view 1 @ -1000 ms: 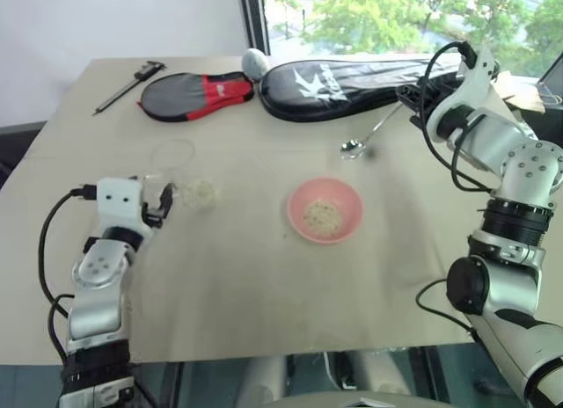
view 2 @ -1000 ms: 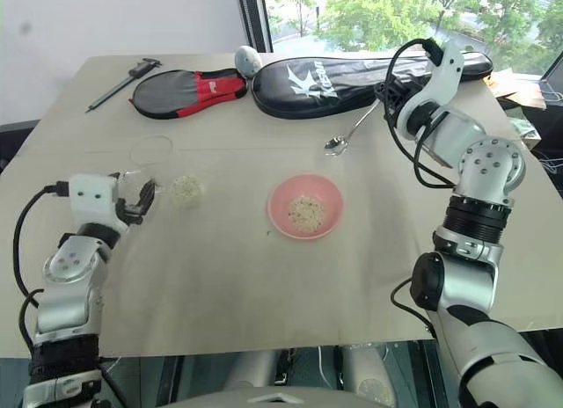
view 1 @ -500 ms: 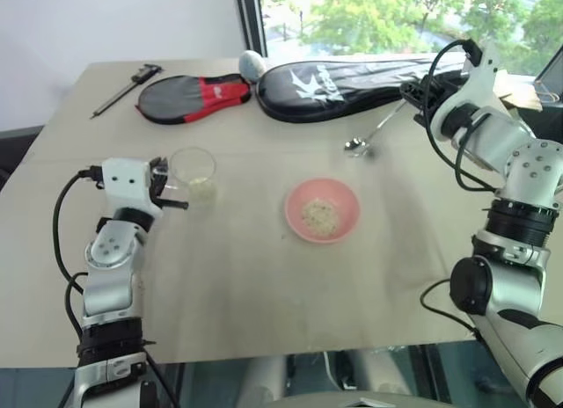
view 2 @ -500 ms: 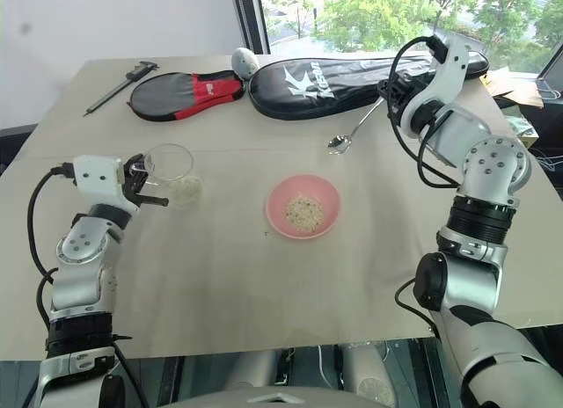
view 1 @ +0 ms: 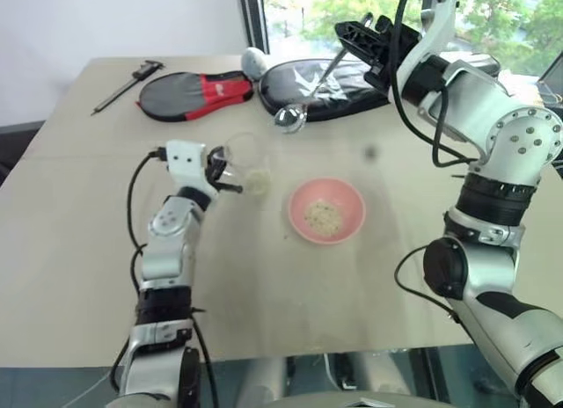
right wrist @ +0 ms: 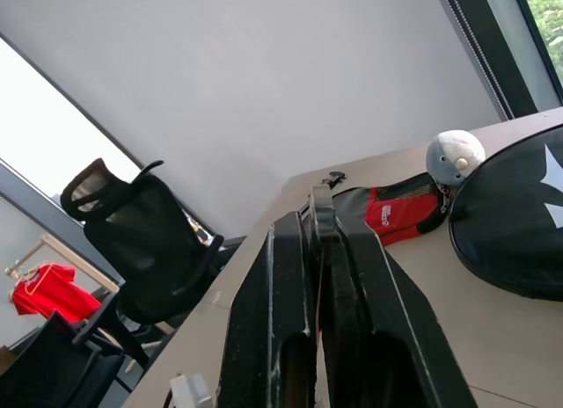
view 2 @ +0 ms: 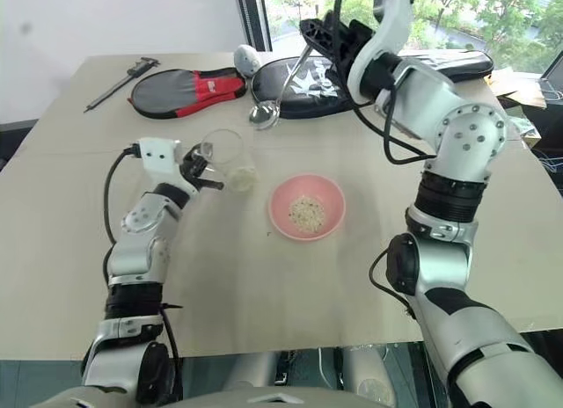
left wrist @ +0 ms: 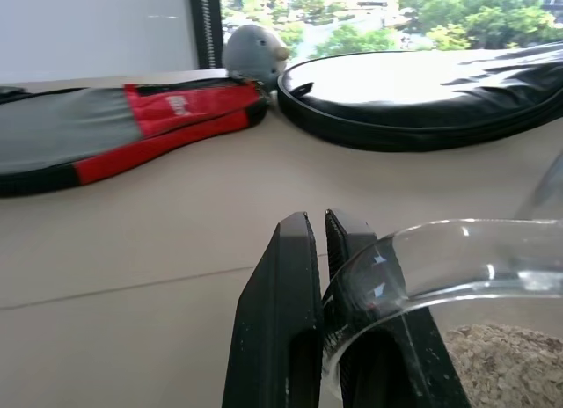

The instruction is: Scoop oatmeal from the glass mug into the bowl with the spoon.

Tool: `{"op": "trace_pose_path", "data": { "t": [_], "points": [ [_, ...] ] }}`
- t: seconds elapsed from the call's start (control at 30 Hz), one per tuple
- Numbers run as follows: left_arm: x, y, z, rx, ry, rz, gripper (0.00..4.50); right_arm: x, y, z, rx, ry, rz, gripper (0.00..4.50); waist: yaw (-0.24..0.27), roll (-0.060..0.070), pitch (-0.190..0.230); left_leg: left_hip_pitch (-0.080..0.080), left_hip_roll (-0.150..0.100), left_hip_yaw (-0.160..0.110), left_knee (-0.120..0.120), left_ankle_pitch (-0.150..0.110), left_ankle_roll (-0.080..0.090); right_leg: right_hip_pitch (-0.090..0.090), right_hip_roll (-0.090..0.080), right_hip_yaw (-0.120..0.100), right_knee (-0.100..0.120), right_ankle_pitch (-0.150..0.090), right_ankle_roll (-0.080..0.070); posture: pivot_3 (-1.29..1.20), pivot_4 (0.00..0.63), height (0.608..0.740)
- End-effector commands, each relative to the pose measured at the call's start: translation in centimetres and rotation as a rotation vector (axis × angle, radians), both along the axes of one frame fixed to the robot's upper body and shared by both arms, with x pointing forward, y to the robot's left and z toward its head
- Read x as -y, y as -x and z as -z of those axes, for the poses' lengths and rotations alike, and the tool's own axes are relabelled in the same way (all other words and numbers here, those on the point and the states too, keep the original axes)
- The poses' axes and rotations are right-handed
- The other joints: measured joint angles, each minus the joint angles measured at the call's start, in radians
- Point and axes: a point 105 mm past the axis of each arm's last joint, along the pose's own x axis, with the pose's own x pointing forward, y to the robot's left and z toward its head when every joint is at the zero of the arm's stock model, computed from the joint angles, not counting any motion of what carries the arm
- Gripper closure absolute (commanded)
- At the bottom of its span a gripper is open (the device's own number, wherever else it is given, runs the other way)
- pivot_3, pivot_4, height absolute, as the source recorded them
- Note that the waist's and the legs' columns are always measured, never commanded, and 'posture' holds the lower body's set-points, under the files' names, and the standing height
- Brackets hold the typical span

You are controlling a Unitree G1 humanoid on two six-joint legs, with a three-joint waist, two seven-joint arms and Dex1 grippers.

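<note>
While our left gripper (view 2: 204, 172) pinches the clear glass mug (view 2: 224, 153) holding flaky beige oatmeal (view 2: 241, 175), we see one round pink bowl (view 2: 306, 207) with more flakes on the tabletop (view 2: 264, 285). Our right gripper (view 2: 310, 32) clamps the slim shiny spoon (view 2: 268, 109) aloft.

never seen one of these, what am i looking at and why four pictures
A two-armed humanoid robot is working at a tan table. Two pictures come from cameras in its head, looking down; the other two come from a camera on each wrist. Its left tool is shut on the rim of a clear glass mug with pale oatmeal flakes inside. Its right tool holds a slim silver metal spoon raised above the table. A small pink bowl sits in the middle. At the far edge lie a black racket cover and a red and grey one.
</note>
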Motion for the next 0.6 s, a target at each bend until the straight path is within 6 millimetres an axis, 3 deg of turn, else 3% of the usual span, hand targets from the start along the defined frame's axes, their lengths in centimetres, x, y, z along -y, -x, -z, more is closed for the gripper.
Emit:
{"op": "trace_pose_path", "data": {
  "t": [0.03, 0.27, 0.47, 0.6],
  "points": [
    [1.8, -0.7, -2.3, 0.064, 0.012, 0.068, 4.49, -1.2, 1.2, -1.2, 0.084, 0.011, -0.043, 4.50, -0.002, 0.000, 0.000, -0.003, 0.000, 0.000, 0.001, 0.000, 0.000, -0.003, 0.000, -0.001, 0.001, 0.000, 0.000, 0.00, 0.150, 0.740],
    [4.5, -1.5, -2.5, 0.039, -0.052, 0.153, 4.49, -2.4, 1.0, 0.2, 0.139, 0.110, -0.040, 4.50, -0.021, 0.000, 0.000, -0.006, 0.000, -0.001, 0.002, 0.000, 0.000, -0.006, 0.000, -0.002, 0.001, 0.000, 0.000, 0.00, 0.150, 0.740],
    [5.8, -1.3, -3.0, 0.045, -0.131, 0.194, 4.49, -3.5, 1.0, 2.3, 0.249, 0.287, -0.015, 4.50, -0.025, 0.000, 0.000, -0.006, 0.000, -0.001, 0.002, 0.001, 0.000, -0.006, 0.000, -0.002, 0.001, 0.000, 0.000, 0.00, 0.150, 0.740],
    [5.9, -1.4, -3.0, 0.032, -0.109, 0.199, 4.49, -4.7, 1.3, 5.7, 0.395, 0.511, -0.035, 4.50, -0.022, 0.000, 0.000, -0.006, 0.000, -0.001, 0.004, 0.001, 0.000, -0.006, 0.000, -0.002, 0.000, 0.000, 0.000, 0.00, 0.150, 0.740]
  ]
}}
